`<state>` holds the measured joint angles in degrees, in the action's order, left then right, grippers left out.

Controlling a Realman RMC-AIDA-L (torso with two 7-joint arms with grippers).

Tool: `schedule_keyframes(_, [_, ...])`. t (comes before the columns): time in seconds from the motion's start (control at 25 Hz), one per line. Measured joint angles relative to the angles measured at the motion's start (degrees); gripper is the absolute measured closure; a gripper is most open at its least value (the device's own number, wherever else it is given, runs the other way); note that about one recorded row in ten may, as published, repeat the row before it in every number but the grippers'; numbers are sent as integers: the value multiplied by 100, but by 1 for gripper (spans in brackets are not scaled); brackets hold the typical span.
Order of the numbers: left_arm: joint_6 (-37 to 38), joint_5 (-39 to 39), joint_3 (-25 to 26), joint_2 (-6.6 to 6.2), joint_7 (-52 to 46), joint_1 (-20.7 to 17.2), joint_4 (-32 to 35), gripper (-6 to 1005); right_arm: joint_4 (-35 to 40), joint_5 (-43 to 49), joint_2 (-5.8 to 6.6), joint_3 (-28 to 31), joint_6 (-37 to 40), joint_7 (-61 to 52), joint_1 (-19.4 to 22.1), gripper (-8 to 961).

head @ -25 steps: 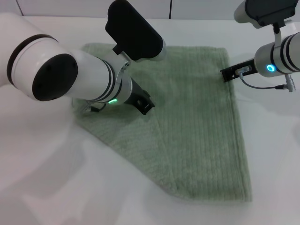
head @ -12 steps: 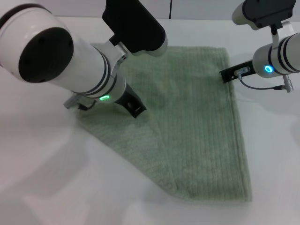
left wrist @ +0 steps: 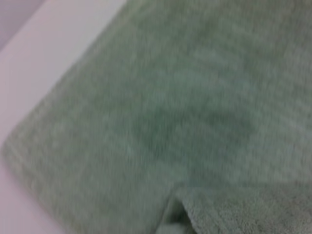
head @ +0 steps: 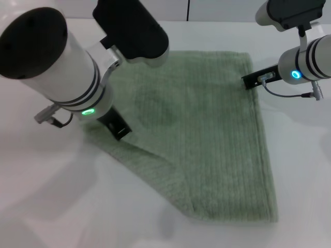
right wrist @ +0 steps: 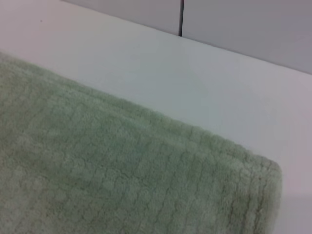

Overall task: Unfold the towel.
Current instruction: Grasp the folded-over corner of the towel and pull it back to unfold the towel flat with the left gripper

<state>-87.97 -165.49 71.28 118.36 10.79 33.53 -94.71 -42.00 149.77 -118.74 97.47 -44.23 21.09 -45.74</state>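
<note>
The pale sage-green towel (head: 207, 134) lies spread on the white table, with a folded flap along its near left side. My left gripper (head: 119, 129) is raised over the towel's left part, shut on the flap's edge. The left wrist view shows the towel (left wrist: 195, 97) close up, with the raised flap (left wrist: 234, 209) at one side. My right gripper (head: 250, 81) sits at the towel's far right corner. The right wrist view shows that corner (right wrist: 263, 175) lying flat.
The white table (head: 51, 196) has bare surface to the left, in front and to the right of the towel. A grey wall with a dark seam (right wrist: 181, 17) runs behind the table's far edge.
My left gripper has moved left and toward me, drawing the flap's edge with it, so more of the towel's middle lies uncovered. The right arm has not moved.
</note>
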Motion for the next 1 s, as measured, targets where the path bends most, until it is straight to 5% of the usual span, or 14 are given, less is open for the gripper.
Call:
schedule_keyframes(0.32, [-497, -4, 88, -22, 22, -12, -46, 970, 7, 0, 0, 0, -3, 0, -3, 882])
schedule_keyframes(0.52, [-1493, -18, 492, -89, 83, 223, 30, 966, 25, 0, 8, 0, 13, 0, 1, 879])
schedule_keyframes(1.0, [-1999, -15, 405, -37, -199, 591, 637, 954, 34, 3, 9, -18, 29, 0, -17, 873])
